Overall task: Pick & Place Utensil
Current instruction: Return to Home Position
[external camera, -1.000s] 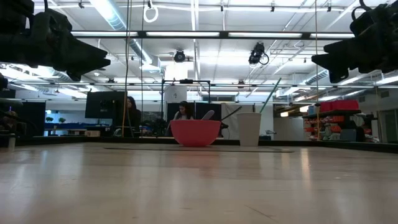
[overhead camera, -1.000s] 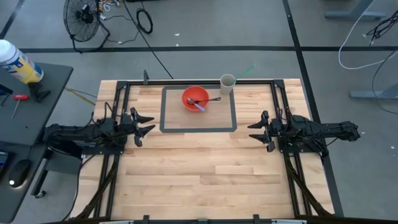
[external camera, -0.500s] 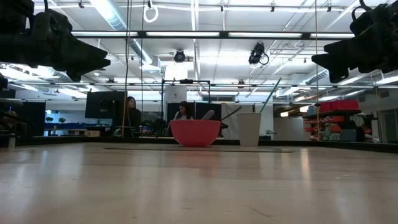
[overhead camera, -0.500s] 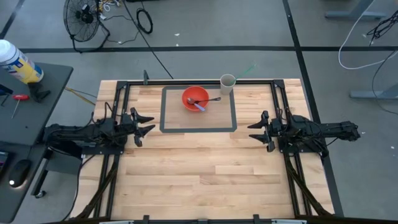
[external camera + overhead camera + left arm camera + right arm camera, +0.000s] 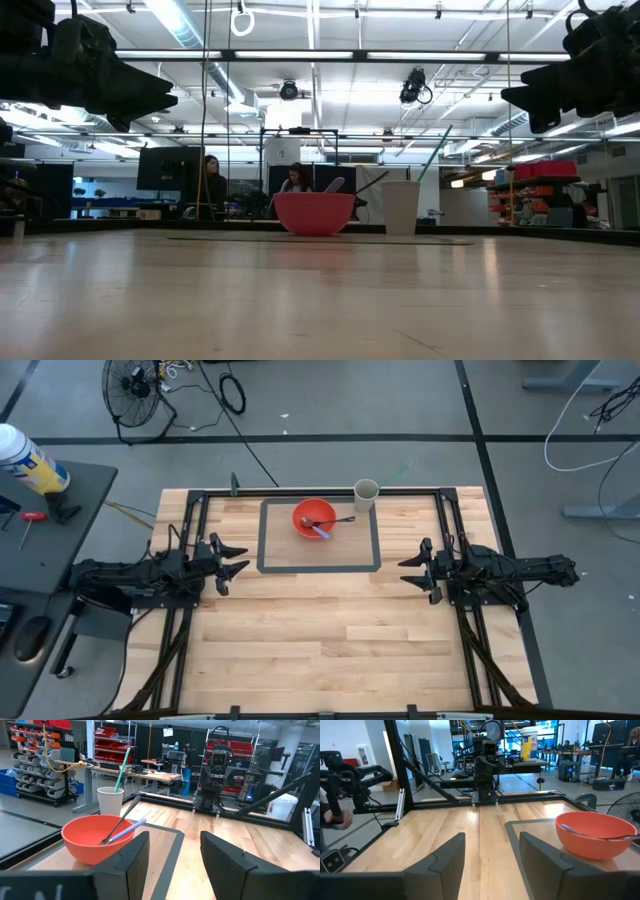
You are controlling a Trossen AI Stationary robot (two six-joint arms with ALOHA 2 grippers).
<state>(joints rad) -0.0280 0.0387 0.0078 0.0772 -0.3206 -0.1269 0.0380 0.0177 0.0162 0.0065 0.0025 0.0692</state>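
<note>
A red bowl (image 5: 314, 517) stands on the table inside a dark taped rectangle (image 5: 375, 550) near the far edge. A dark metal utensil (image 5: 343, 519) and a light purple-handled utensil (image 5: 322, 532) lie in the bowl, handles leaning on its rim; both also show in the left wrist view (image 5: 122, 818). A pale cup (image 5: 366, 493) with a green straw stands to the right of the bowl, a little farther back. My left gripper (image 5: 233, 562) hovers open at the table's left side, my right gripper (image 5: 410, 573) open at the right side, both well away from the bowl.
Black frame rails (image 5: 446, 520) run along the table's left, right and far sides. A side table (image 5: 50, 490) with a spray can (image 5: 28, 460) stands off the left edge. Bare wood lies between the two grippers and toward the near edge. People sit in the room behind.
</note>
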